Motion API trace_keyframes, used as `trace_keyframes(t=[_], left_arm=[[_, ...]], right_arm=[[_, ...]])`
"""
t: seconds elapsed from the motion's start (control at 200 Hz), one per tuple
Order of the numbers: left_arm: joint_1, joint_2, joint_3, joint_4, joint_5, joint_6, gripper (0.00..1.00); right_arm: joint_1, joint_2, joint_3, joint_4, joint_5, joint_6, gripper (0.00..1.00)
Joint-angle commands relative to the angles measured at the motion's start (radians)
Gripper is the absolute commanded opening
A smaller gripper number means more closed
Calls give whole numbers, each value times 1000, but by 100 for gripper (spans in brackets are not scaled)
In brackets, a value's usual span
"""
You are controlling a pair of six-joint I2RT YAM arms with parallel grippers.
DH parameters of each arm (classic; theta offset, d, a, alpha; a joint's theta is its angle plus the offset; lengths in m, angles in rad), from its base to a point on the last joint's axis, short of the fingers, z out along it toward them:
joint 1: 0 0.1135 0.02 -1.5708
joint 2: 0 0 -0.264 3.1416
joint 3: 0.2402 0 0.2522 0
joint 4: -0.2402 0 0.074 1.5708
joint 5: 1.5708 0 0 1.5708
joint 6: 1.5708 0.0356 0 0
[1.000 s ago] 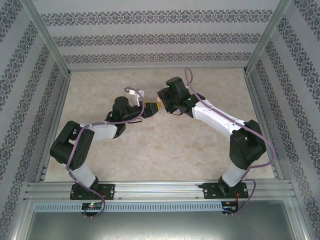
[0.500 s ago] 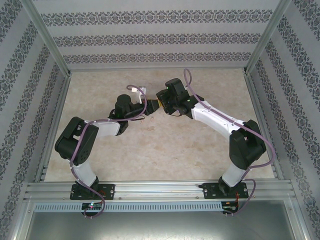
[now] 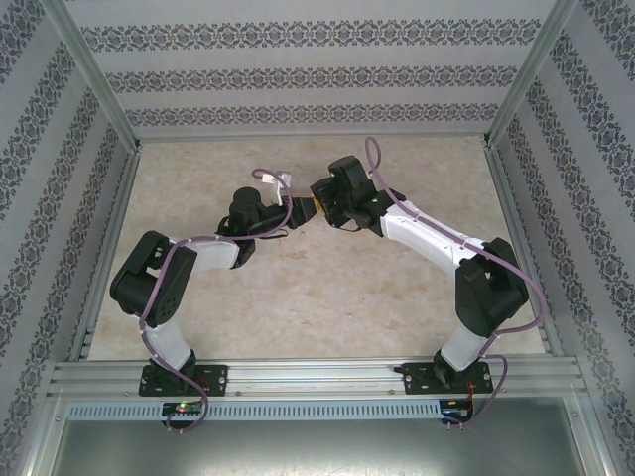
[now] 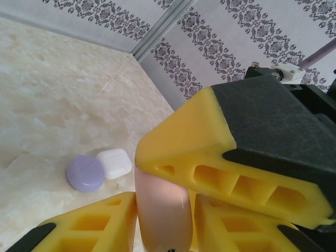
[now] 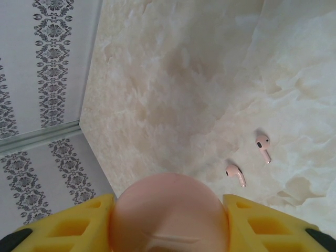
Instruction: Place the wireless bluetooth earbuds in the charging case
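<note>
A pink round charging case (image 5: 170, 218) is held up over the middle of the table where both grippers meet. My right gripper (image 5: 170, 223) is shut on it across its width, one yellow finger at each side. In the left wrist view the case (image 4: 160, 207) shows edge-on, and my left gripper (image 4: 165, 215) is closed on its two flat faces, with the right gripper's finger (image 4: 210, 157) crossing above. Two pink earbuds (image 5: 235, 175) (image 5: 263, 147) lie loose on the table below. From above, the left gripper (image 3: 298, 212) and right gripper (image 3: 317, 204) touch tip to tip.
A purple round case (image 4: 85, 173) and a white case (image 4: 114, 163) lie side by side on the marble table top, shut, near the patterned back wall. Metal frame posts and patterned walls enclose the table on three sides.
My left arm has reached farther towards the right gripper and its jaws have closed in on the pink case. The right arm has barely moved.
</note>
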Motion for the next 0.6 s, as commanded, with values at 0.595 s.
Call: trace_keyframes(t=[0.595], left_arm=[[-31,13,24,29,52,4,0]], right_arm=[[-9,-22,-13,77,-28,3,46]])
